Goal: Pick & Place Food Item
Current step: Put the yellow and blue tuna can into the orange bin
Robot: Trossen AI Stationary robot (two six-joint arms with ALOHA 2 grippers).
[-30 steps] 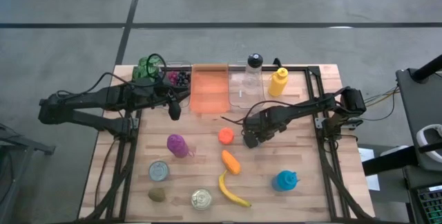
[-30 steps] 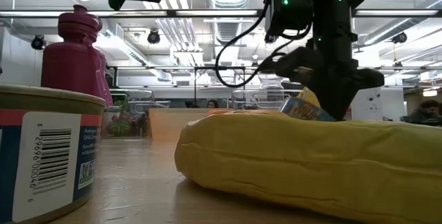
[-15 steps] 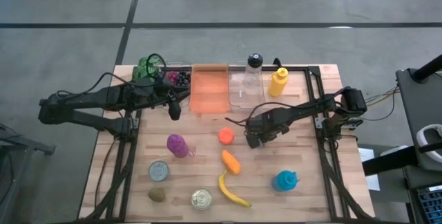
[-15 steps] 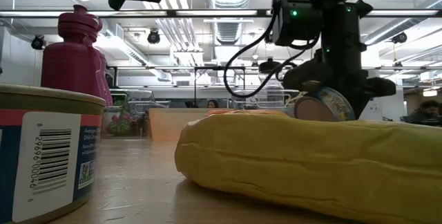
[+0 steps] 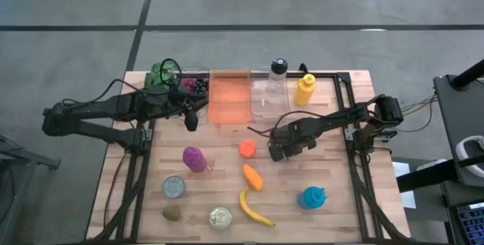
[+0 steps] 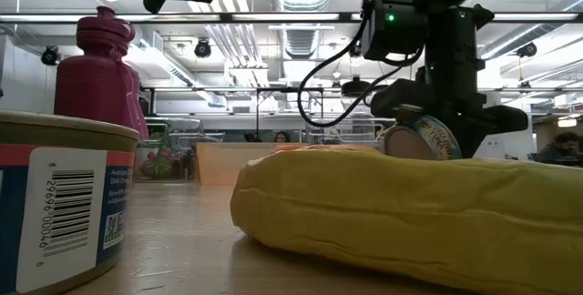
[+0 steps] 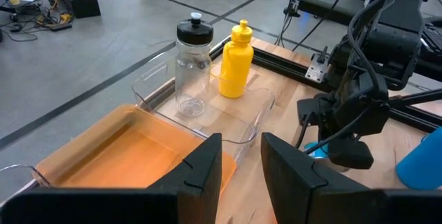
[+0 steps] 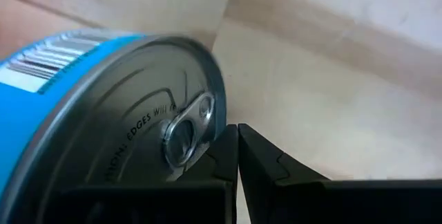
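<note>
R claw (image 5: 277, 152) closed, fingertips beside blue tin can (image 8: 103, 120) lying tilted at bench (image 5: 333, 165) centre, near orange ball (image 5: 247, 149). L claw (image 5: 192, 119) part open, empty, hovering by orange tray (image 5: 229, 97).

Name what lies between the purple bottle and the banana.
In the high view, the orange carrot lies between the purple bottle and the banana, apart from both.
</note>
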